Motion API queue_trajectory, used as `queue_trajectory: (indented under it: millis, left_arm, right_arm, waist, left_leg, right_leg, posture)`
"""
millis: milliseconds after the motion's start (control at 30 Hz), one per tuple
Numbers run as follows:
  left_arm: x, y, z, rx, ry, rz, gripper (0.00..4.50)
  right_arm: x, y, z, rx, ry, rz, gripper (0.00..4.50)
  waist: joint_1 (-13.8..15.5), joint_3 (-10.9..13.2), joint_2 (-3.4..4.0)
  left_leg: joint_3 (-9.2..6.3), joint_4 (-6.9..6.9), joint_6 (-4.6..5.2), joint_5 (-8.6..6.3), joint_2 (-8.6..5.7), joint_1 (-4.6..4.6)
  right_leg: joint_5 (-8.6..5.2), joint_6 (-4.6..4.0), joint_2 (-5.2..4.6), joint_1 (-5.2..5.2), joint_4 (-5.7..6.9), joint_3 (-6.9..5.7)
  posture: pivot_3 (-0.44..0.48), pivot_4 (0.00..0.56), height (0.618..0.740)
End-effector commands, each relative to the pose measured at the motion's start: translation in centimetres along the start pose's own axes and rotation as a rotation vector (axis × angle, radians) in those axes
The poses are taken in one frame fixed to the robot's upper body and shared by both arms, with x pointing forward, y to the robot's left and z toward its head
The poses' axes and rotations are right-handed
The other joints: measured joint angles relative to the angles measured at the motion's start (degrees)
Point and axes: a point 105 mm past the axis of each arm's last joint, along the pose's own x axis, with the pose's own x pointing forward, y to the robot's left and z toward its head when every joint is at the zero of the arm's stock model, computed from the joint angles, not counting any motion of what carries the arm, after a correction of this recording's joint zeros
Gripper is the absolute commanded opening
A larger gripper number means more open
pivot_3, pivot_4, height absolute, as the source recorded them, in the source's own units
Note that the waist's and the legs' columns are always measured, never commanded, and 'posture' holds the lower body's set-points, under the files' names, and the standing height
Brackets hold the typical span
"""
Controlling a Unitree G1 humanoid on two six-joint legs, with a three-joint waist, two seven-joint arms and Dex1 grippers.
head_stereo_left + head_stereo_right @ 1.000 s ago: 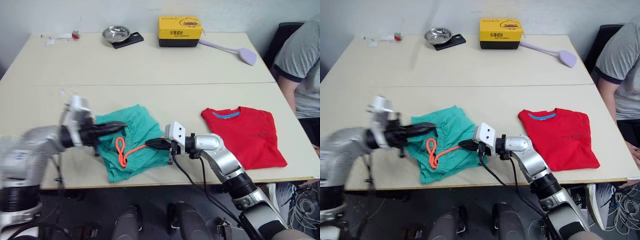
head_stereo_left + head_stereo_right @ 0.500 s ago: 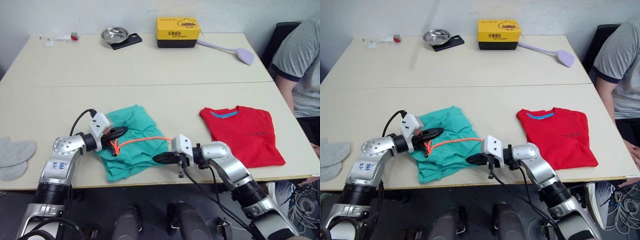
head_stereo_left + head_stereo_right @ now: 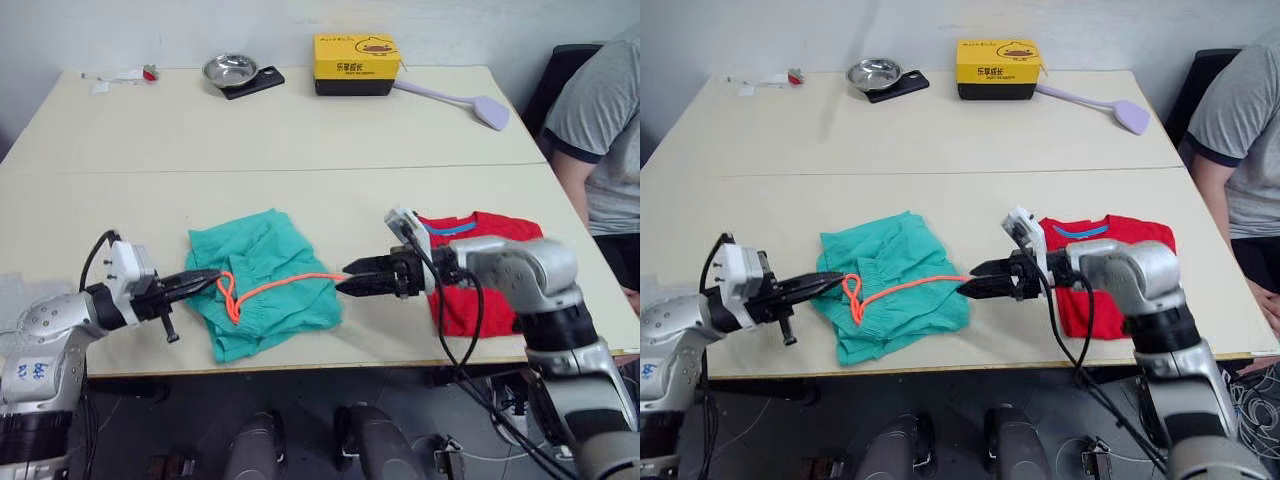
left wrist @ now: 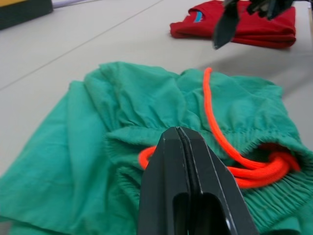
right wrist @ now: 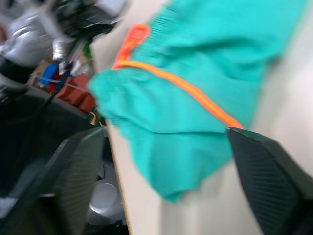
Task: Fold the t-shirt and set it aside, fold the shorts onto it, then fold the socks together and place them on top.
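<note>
Teal-green cloth shorts [image 3: 262, 290] lie crumpled at the table's near edge, well apart from the folded red t-shirt [image 3: 500, 272]. My left gripper [image 3: 196, 282] is shut just above the shorts. My right gripper [image 3: 352, 284] is open beside the orange drawstring [image 3: 290, 287]; tugging could pull it out.

My right arm covers the near-left part of the t-shirt [image 3: 480, 262]; the socks [image 3: 20, 290] at the tabletop's left edge are mostly hidden behind my left arm.
</note>
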Motion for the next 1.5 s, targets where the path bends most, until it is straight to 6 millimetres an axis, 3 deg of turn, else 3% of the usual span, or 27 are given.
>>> queue_trajectory:
  millis: [33, 200, 433, 467, 567, 900, 1100, 1300, 1500]
  left_arm:
    - [0.7, -0.8, 0.7, 0.051, -0.030, -0.006, 0.00]
    - [0.7, -1.6, -0.3, 0.054, -0.008, -0.006, 0.00]
    - [0.7, -1.9, -0.6, 0.047, -0.013, 0.011, 0.00]
    - [0.6, -1.9, -0.6, 0.047, -0.013, 0.014, 0.00]
    - [0.6, -1.9, -0.6, 0.051, -0.013, 0.019, 0.00]
    - [0.1, -1.9, -0.3, 0.044, -0.023, 0.052, 0.00]
    - [0.4, -1.9, 1.1, 0.017, -0.067, 0.048, 0.00]
    - [1.4, -2.5, 3.5, -0.092, -0.155, 0.011, 0.00]
    - [2.1, -3.4, 3.4, -0.176, -0.139, -0.043, 1.41]
  right_arm:
    - [1.3, -2.0, 1.4, 0.034, -0.018, -0.108, 4.47]
    - [3.4, -3.5, 1.6, 0.027, 0.060, -0.181, 4.47]
    - [7.5, -1.1, 1.5, 0.071, 0.139, -0.053, 4.47]
    - [8.2, -0.7, 1.7, 0.083, 0.134, -0.035, 4.30]
    - [8.9, -0.3, 2.2, 0.115, 0.118, -0.013, 3.53]
    - [9.0, 1.0, 3.0, 0.166, 0.071, 0.074, 0.02]
    - [5.0, 3.6, 3.7, 0.130, 0.029, 0.162, 0.02]
    - [-3.0, 5.6, 2.5, 0.061, 0.068, 0.193, 0.02]
    - [-8.6, 5.5, 1.4, 0.028, 0.087, 0.040, 0.00]
  waist:
    - [-0.1, 0.0, 0.00]
    - [-0.2, 0.0, 0.00]
    - [-0.8, 0.0, -0.01]
    - [-1.2, 0.0, -0.01]
    - [-1.8, 0.0, -0.01]
    - [-1.6, 0.0, -0.01]
    - [-1.3, 0.0, 0.00]
    - [-0.3, 0.0, 0.04]
    - [-0.4, 0.0, 0.06]
  left_leg:
    - [0.01, 0.00, 0.00, 0.00, 0.01, -0.06]
    - [0.09, 0.01, 0.03, -0.01, -0.01, -0.12]
    - [0.10, -0.02, 0.07, 0.02, 0.02, -0.06]
    - [0.10, -0.03, 0.07, 0.02, 0.02, -0.06]
    - [0.10, -0.10, 0.02, 0.05, 0.04, -0.07]
    - [0.10, -0.13, -0.01, 0.06, 0.02, -0.14]
    - [0.07, -0.20, 0.02, 0.04, 0.02, -0.18]
    - [0.01, -0.19, 0.15, -0.04, -0.01, -0.24]
    - [0.08, -0.25, 0.17, -0.13, 0.01, -0.17]
  right_leg:
    - [0.00, 0.00, 0.01, -0.05, 0.02, -0.01]
    - [0.00, 0.01, 0.04, -0.09, -0.05, 0.00]
    - [0.04, 0.04, 0.05, -0.08, 0.04, 0.02]
    - [0.04, 0.04, 0.05, -0.08, 0.04, 0.02]
    - [0.04, 0.04, 0.09, -0.10, 0.04, 0.02]
    - [0.03, 0.04, 0.06, -0.14, -0.04, 0.01]
    - [0.03, 0.04, 0.05, -0.14, -0.18, 0.00]
    - [0.05, 0.07, 0.02, -0.09, -0.40, -0.03]
    - [0.07, 0.10, 0.14, -0.03, -0.60, 0.04]
  posture:
    - [0.000, 0.150, 0.740]
    - [0.000, 0.150, 0.740]
    - [0.000, 0.150, 0.740]
    - [0.000, 0.150, 0.740]
    - [0.000, 0.150, 0.740]
    - [0.000, 0.150, 0.740]
    - [0.000, 0.150, 0.740]
    - [0.000, 0.150, 0.740]
    - [0.000, 0.150, 0.740]
